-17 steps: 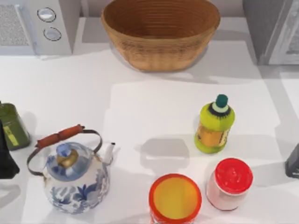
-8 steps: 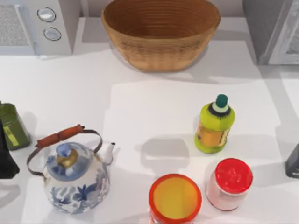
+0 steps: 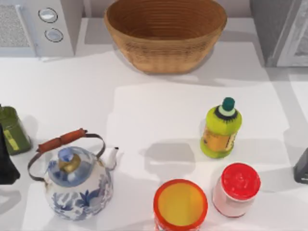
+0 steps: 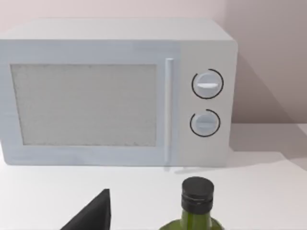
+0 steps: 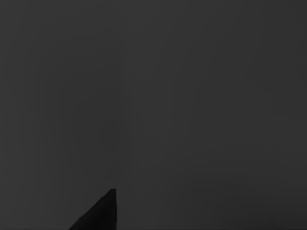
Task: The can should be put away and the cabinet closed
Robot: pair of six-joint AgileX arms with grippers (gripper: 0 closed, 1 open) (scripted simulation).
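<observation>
On the white surface (image 3: 159,110) stand one red-rimmed orange-topped can (image 3: 180,204) at the near edge, one red-lidded jar (image 3: 237,188), one yellow-green bottle (image 3: 221,128), one blue-and-white kettle (image 3: 77,183), one woven basket (image 3: 166,31), one white microwave (image 4: 117,91) and one green bottle (image 3: 12,130). Labels are unreadable. The grey cabinet (image 3: 281,31) is at far right. Left gripper (image 3: 6,161) and right gripper (image 3: 302,167) sit at the edges; their openings I cannot tell. The right wrist view is dark.

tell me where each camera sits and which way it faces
Top view: above the table, looking down on basket, kettle, jars; left gripper at left edge, right gripper at right edge.
Left wrist view: low, facing the microwave; one dark fingertip shows.
Right wrist view: dark.
Shared: the microwave and green bottle appear in the top and left wrist views.
</observation>
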